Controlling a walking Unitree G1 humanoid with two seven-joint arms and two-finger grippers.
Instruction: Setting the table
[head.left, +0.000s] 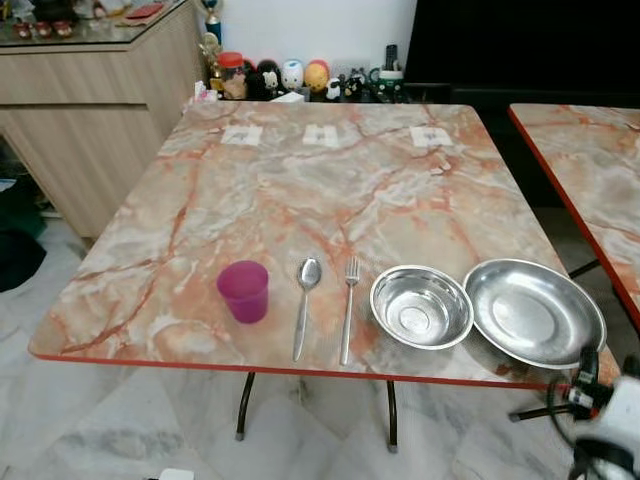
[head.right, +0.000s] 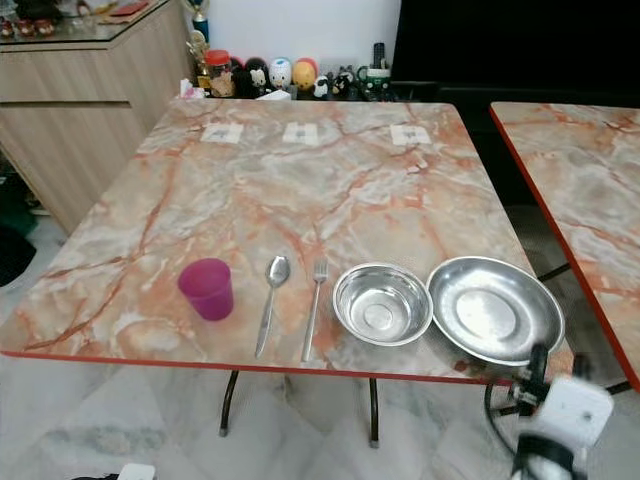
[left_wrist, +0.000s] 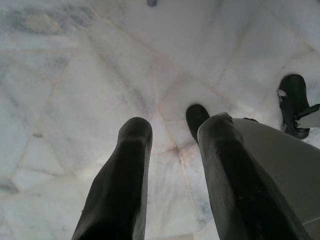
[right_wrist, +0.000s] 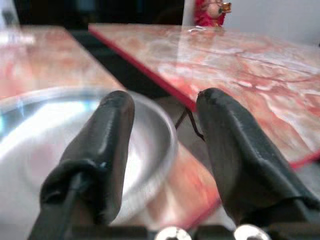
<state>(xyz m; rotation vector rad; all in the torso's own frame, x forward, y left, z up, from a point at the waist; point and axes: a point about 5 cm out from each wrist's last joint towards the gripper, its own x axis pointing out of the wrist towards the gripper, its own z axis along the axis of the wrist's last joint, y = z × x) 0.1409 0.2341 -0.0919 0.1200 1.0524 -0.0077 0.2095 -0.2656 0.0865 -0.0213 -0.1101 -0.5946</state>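
Along the near edge of the marble table (head.left: 300, 180) lie, left to right, a pink cup (head.left: 243, 290), a spoon (head.left: 303, 305), a fork (head.left: 347, 305), a steel bowl (head.left: 421, 306) and a steel plate (head.left: 533, 312). The bowl and plate touch at their rims. My right gripper (right_wrist: 162, 100) is open, low at the table's near right corner, with its fingers pointing at the plate (right_wrist: 145, 130) and nothing between them. Its wrist (head.right: 560, 410) sits just off the table edge. My left gripper (left_wrist: 175, 125) hangs open over the floor.
A second marble table (head.left: 600, 170) stands close on the right, with a narrow gap between the two. A wooden cabinet (head.left: 90, 110) is at the far left. Figurines and jars (head.left: 290, 78) line the wall behind the table. The floor (left_wrist: 100, 75) is pale marble tile.
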